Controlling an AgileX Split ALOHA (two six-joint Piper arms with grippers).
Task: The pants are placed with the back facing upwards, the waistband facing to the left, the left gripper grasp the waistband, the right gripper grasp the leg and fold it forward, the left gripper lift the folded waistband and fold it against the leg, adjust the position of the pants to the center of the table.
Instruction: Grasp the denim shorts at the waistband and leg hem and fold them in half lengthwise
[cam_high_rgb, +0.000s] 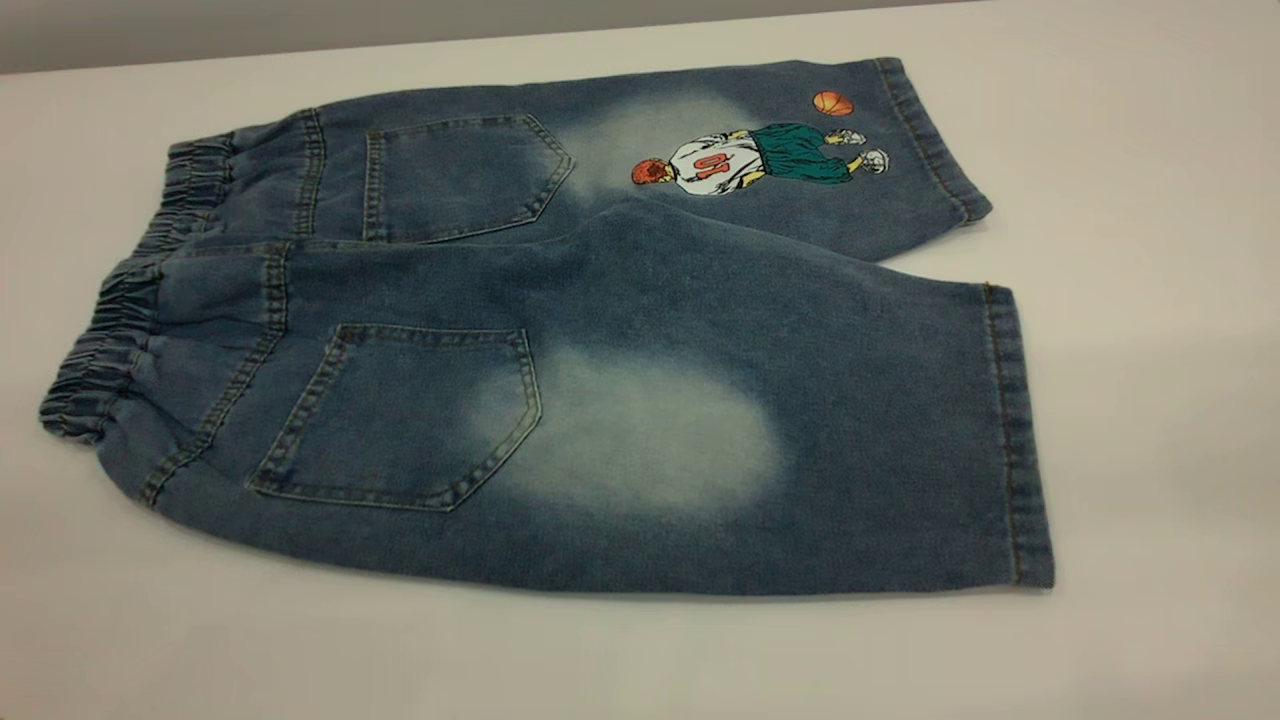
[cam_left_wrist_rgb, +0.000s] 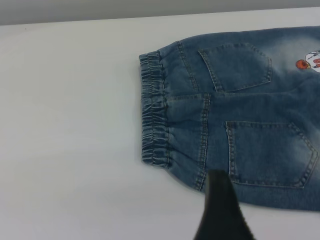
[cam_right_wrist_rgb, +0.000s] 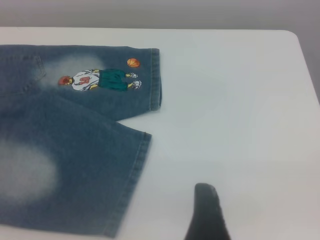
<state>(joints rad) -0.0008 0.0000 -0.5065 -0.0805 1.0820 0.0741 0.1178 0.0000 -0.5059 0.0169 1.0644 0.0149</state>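
The table (cam_high_rgb: 1150, 200) is bearing the pants (cam_high_rgb: 620, 300), lying flat and unfolded, back pockets up, waistband (cam_high_rgb: 120, 330) pointing left. Nothing is being folded yet; every fold and the centring remain. The left gripper (cam_left_wrist_rgb: 220, 215) is hovering near the waistband, the right gripper (cam_right_wrist_rgb: 206, 212) beside the leg (cam_high_rgb: 700, 440); whether either is clenched, I cannot tell.

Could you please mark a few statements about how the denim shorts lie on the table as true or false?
1. The denim shorts lie back side up, both back pockets showing. True.
2. The elastic waistband points to the exterior view's right. False: it is at the left.
3. The basketball-player cartoon is on the far leg. True.
4. The near leg is folded over the cartoon. False: both legs lie flat, the cartoon uncovered.
5. The left end effector grips the waistband. False: its tip is near the shorts' edge, gripping nothing.
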